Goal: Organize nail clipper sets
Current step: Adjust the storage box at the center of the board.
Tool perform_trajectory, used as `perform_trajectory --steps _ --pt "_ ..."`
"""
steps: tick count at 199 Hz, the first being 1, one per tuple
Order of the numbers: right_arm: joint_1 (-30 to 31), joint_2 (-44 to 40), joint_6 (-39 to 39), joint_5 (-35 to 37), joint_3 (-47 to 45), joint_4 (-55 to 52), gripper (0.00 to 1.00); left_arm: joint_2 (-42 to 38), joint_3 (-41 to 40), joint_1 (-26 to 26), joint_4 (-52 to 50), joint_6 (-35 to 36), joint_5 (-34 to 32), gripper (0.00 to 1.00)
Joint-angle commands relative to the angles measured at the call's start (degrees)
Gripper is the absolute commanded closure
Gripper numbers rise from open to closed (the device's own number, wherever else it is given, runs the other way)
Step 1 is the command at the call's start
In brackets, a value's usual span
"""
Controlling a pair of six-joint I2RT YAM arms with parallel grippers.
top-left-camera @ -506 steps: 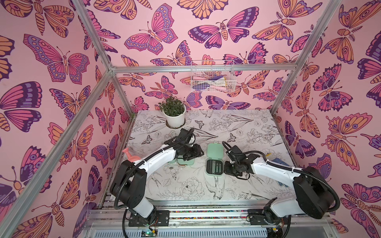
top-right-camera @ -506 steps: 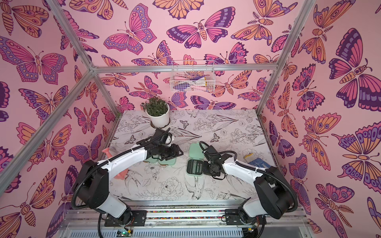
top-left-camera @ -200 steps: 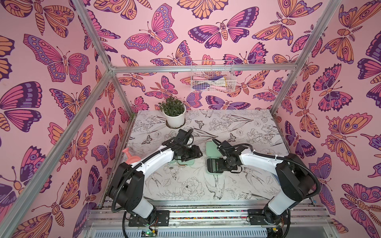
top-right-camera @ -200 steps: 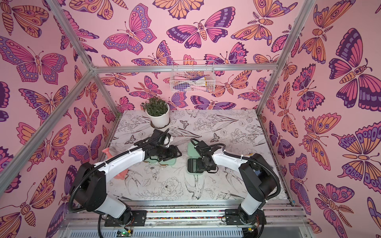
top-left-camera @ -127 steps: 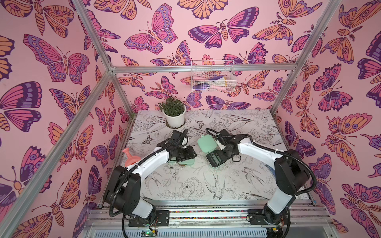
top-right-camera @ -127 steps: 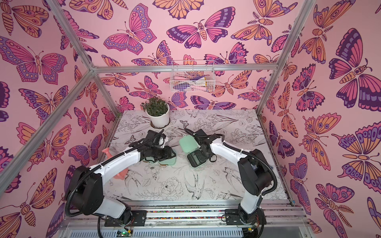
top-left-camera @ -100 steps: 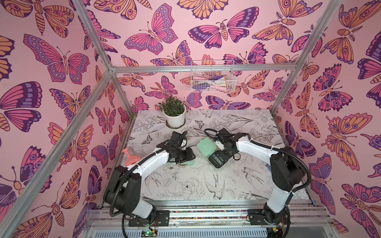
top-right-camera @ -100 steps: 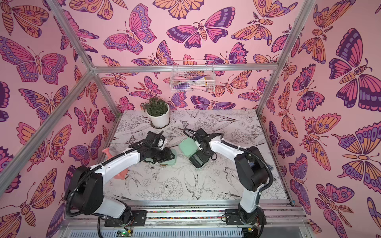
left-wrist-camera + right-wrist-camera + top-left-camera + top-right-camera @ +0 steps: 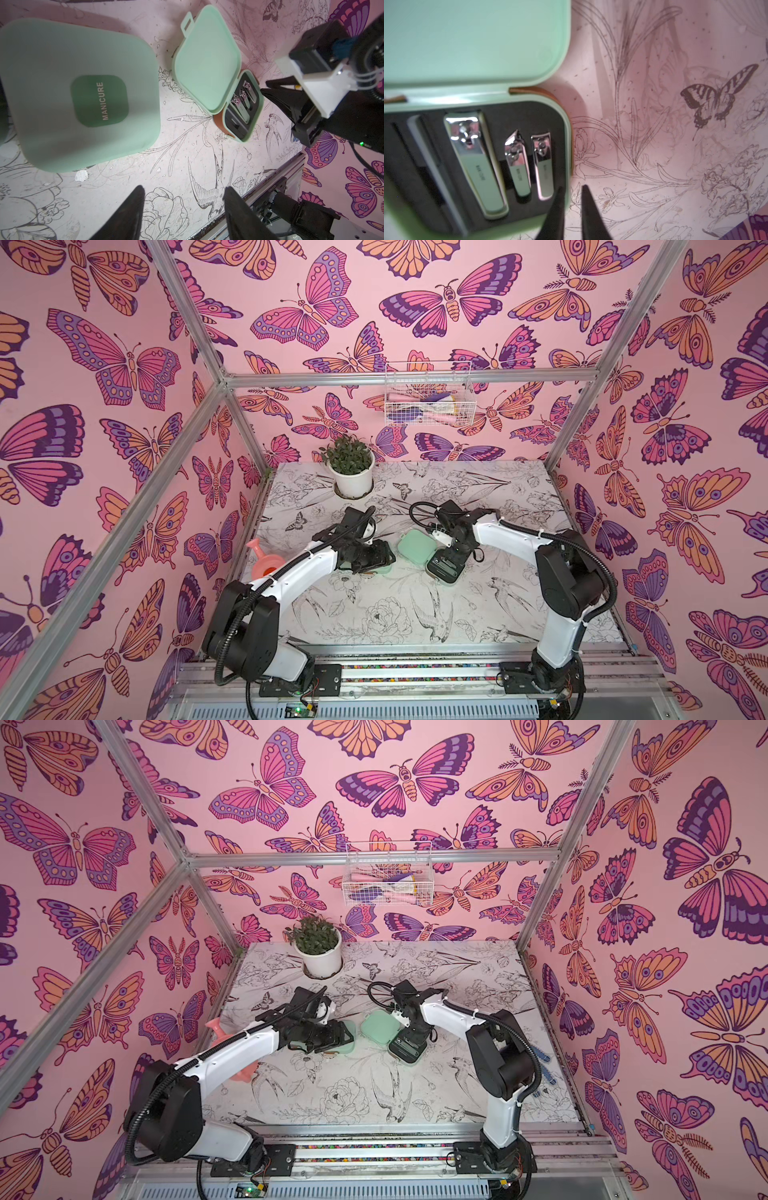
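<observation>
This was a robot test booth: butterfly wallpaper hung on a metal frame, and two arms stood on a rail at six o'clock of a printed tabletop.

I read one word, MANICURE, in white on the dark green patch of the closed mint case. The clippers carry print too blurred to read.

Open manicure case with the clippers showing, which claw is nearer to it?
Right. The right claw is at the rim of the open case; the left claw hovers farther off, near the closed case.
</observation>
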Motion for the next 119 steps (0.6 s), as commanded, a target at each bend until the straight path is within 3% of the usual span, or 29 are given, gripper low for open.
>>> perform_trajectory --steps 1,24,46,68,87,109,119 --pt "-1.13 -0.71 2.76 1.48 1.5 -1.44 0.68 0.81 0.62 0.13 -1.53 -2.36 1.29 0.35" --pt "-2.38 -4.9 12.43 2.77 2.17 -2.72 0.64 1.62 0.3 -0.77 -1.34 -4.53 0.47 0.36" --pt "-2.59 -9.7 31.36 2.34 0.34 -5.86 0.61 3.38 1.65 -2.97 -1.36 -5.09 -1.19 0.36" --pt "-2.59 -21.39 52.56 -3.74 -13.38 1.85 0.6 4.59 2.87 -3.58 -1.27 -5.64 -3.03 0.36" --pt "-2.61 -30.67 65.88 -8.32 -25.76 12.36 0.6 5.13 4.41 -3.34 -1.27 -5.28 -4.41 0.36" --pt "-2.61 -36.97 76.18 -7.61 -34.98 19.71 0.61 5.86 6.79 -2.42 -1.26 -3.61 -5.33 0.34" --pt "-2.6 -37.92 78.47 -7.43 -37.17 21.98 0.61 6.7 8.3 -1.73 -1.32 -2.5 -5.54 0.28"
